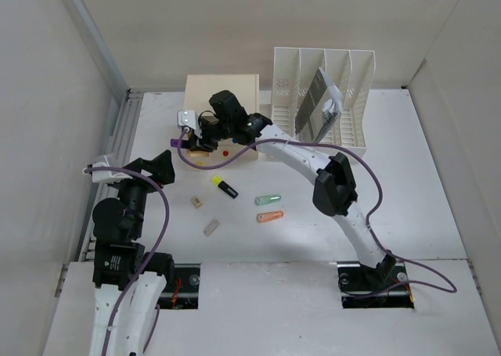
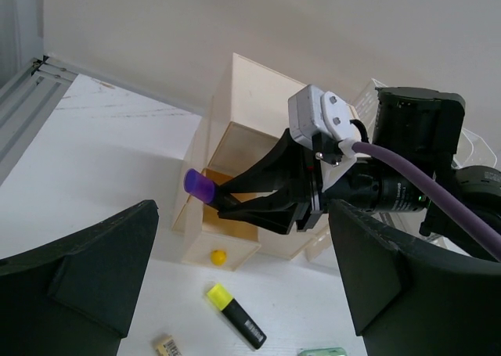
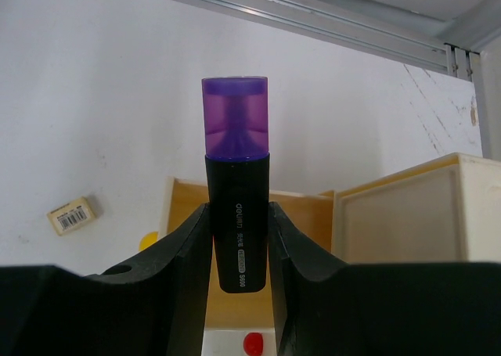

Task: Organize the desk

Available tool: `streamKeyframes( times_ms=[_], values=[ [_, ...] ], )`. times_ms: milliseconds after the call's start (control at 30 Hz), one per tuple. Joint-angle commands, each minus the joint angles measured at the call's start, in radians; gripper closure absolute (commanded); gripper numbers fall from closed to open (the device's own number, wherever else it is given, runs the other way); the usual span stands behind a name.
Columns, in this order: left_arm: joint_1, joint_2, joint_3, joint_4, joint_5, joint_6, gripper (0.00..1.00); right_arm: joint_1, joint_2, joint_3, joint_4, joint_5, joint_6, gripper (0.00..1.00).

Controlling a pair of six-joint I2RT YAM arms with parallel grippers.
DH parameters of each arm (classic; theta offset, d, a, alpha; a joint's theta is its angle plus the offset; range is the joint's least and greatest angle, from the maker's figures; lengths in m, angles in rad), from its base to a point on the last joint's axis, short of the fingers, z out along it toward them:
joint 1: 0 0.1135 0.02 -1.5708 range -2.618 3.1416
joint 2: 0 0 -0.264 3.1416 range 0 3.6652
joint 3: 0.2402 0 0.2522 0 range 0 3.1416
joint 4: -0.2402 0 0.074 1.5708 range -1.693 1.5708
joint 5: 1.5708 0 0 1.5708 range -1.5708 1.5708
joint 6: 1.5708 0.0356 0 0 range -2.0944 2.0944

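Note:
The white desk (image 1: 415, 192) has a grey rail (image 1: 124, 133) along its left edge. My right gripper (image 1: 190, 141) is shut on a purple-capped black highlighter (image 1: 178, 142), held over the open lower drawer (image 3: 305, 215) of the cream drawer box (image 1: 222, 90). The right wrist view shows the highlighter (image 3: 236, 176) clamped between both fingers (image 3: 196, 246). My left gripper (image 1: 153, 168) is open and empty, above the desk's left side. A yellow highlighter (image 1: 225, 187), an eraser (image 1: 196, 203), a grey piece (image 1: 210, 227), a green item (image 1: 268, 199) and an orange item (image 1: 270, 216) lie loose mid-desk.
A white slotted file rack (image 1: 356, 98) holding a booklet (image 1: 317, 102) stands at the back right. A lower drawer with a yellow knob (image 2: 218, 257) stands pulled out. Another drawer has a red knob (image 3: 252, 343). Walls enclose the desk.

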Motion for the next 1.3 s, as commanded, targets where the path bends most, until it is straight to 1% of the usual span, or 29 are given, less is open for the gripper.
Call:
streamKeyframes(
  times_ms=[0, 67, 100, 233, 333, 400, 500, 567, 633, 833, 900, 933, 967, 1033, 1067, 1100, 1167, 1200, 1233, 1267],
  values=[
    [-0.004, -0.011, -0.002, 0.032, -0.007, 0.014, 0.11, -0.005, 0.015, 0.053, 0.031, 0.008, -0.011, 0.74],
    [-0.004, -0.011, -0.002, 0.032, -0.007, 0.014, 0.11, -0.005, 0.015, 0.043, 0.031, 0.022, -0.011, 0.62],
    [-0.004, -0.011, -0.002, 0.032, -0.007, 0.014, 0.11, -0.005, 0.003, 0.033, 0.031, 0.036, -0.011, 0.58],
    [-0.004, -0.011, -0.002, 0.032, -0.007, 0.014, 0.11, -0.005, -0.010, -0.001, 0.042, 0.065, -0.011, 0.55],
    [-0.004, -0.011, -0.002, 0.032, -0.007, 0.014, 0.11, -0.005, -0.031, -0.021, 0.042, 0.075, -0.011, 0.45],
    [-0.004, -0.011, -0.002, 0.032, -0.007, 0.014, 0.11, -0.005, -0.040, -0.032, 0.042, 0.075, -0.002, 0.43],
    [-0.004, -0.011, -0.002, 0.032, -0.007, 0.014, 0.11, -0.005, -0.069, -0.042, 0.042, 0.065, 0.009, 0.43],
    [-0.004, -0.011, -0.002, 0.032, -0.007, 0.014, 0.11, -0.005, -0.111, -0.055, 0.042, 0.056, 0.009, 0.46],
    [-0.004, -0.011, -0.002, 0.032, 0.002, 0.005, 0.11, -0.005, -0.166, -0.087, 0.042, 0.056, 0.009, 0.48],
    [-0.004, -0.020, -0.002, 0.041, 0.003, 0.005, 0.11, -0.005, -0.293, -0.194, 0.051, 0.088, -0.003, 0.49],
    [-0.004, -0.020, -0.002, 0.041, 0.003, 0.005, 0.11, -0.005, -0.347, -0.226, 0.051, 0.101, -0.003, 0.57],
    [-0.004, -0.020, -0.002, 0.041, 0.012, 0.005, 0.11, -0.005, -0.365, -0.248, 0.042, 0.101, -0.003, 0.63],
    [-0.004, -0.029, -0.002, 0.041, 0.012, 0.005, 0.11, -0.005, -0.400, -0.301, 0.031, 0.101, -0.003, 0.76],
    [-0.004, -0.029, -0.002, 0.041, 0.012, 0.005, 0.11, -0.005, -0.431, -0.370, 0.022, 0.101, -0.003, 0.86],
    [-0.004, -0.029, -0.002, 0.041, 0.012, 0.005, 0.11, -0.005, -0.442, -0.450, 0.002, 0.101, -0.003, 0.89],
    [-0.004, -0.029, -0.002, 0.041, 0.012, 0.005, 0.11, -0.005, -0.453, -0.489, -0.009, 0.101, -0.003, 0.97],
    [-0.004, -0.038, -0.002, 0.050, 0.012, 0.005, 0.11, 0.007, -0.453, -0.570, 0.008, 0.136, 0.026, 0.99],
    [-0.004, -0.038, -0.002, 0.050, 0.012, 0.005, 0.11, 0.007, -0.453, -0.645, 0.025, 0.146, 0.049, 0.97],
    [-0.004, -0.038, -0.002, 0.050, 0.021, 0.005, 0.11, 0.018, -0.462, -0.682, 0.051, 0.162, 0.072, 0.93],
    [-0.004, -0.038, -0.002, 0.050, 0.021, 0.005, 0.11, 0.018, -0.462, -0.716, 0.082, 0.162, 0.090, 0.88]
  ],
)
